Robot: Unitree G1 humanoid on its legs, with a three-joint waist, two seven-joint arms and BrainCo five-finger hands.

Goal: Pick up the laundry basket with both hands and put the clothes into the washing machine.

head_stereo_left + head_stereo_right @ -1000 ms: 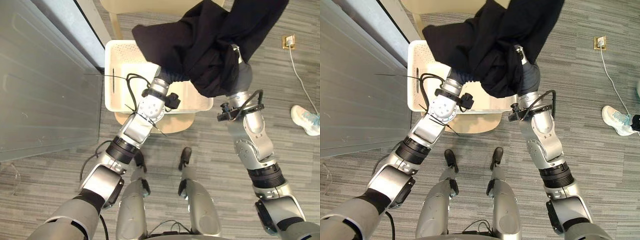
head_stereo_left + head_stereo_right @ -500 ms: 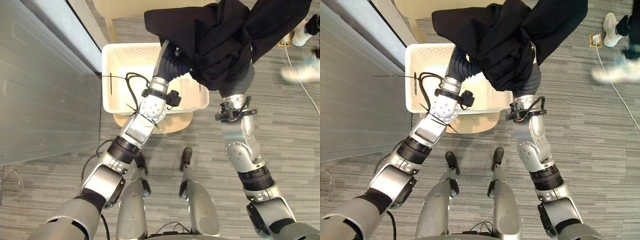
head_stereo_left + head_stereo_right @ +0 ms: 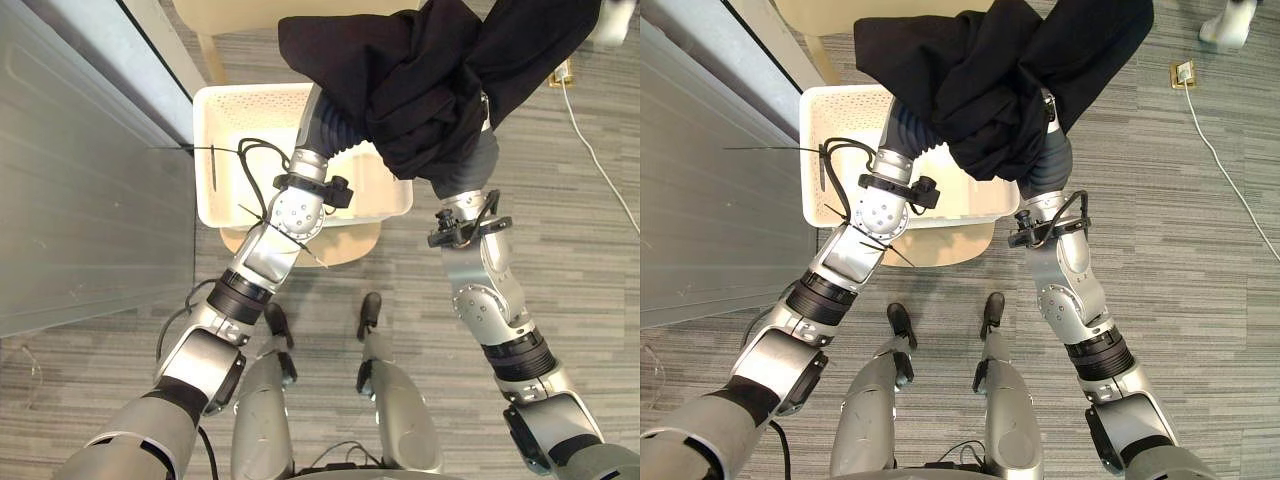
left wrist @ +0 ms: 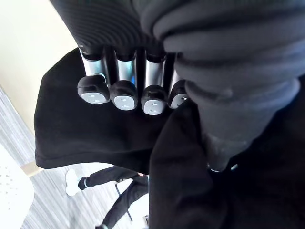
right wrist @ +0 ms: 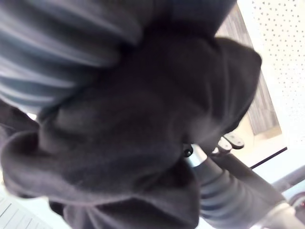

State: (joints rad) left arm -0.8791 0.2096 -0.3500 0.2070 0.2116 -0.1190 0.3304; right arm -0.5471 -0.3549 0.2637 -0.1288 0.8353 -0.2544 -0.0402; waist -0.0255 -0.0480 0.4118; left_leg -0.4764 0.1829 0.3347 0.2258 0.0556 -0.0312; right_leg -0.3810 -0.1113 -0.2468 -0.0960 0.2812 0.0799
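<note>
A black garment [image 3: 430, 80] hangs bunched in the air above the white perforated laundry basket [image 3: 240, 130], covering the basket's right side. My left hand [image 4: 124, 90] is under its left part, fingers curled with their dark tips pressed into the cloth. Its ribbed wrist cover [image 3: 325, 120] rises above the basket. My right hand is buried in the bunched cloth [image 5: 143, 119], and its ribbed wrist cover [image 3: 468, 165] sticks out below the garment. The basket's inside is pale and bare where it shows.
The basket rests on a light wooden stool [image 3: 340, 245]. A grey panel [image 3: 80, 180] stands close on the left. A pale wooden piece of furniture [image 3: 250, 15] stands behind the basket. A white cable [image 3: 595, 140] and floor socket [image 3: 562, 75] lie at the right, near a person's shoe [image 3: 612, 25].
My left hand's fingers have curled into the cloth. Both arms still hold the garment at about the same height over the basket. The person's shoes at the right have moved off towards the far corner.
</note>
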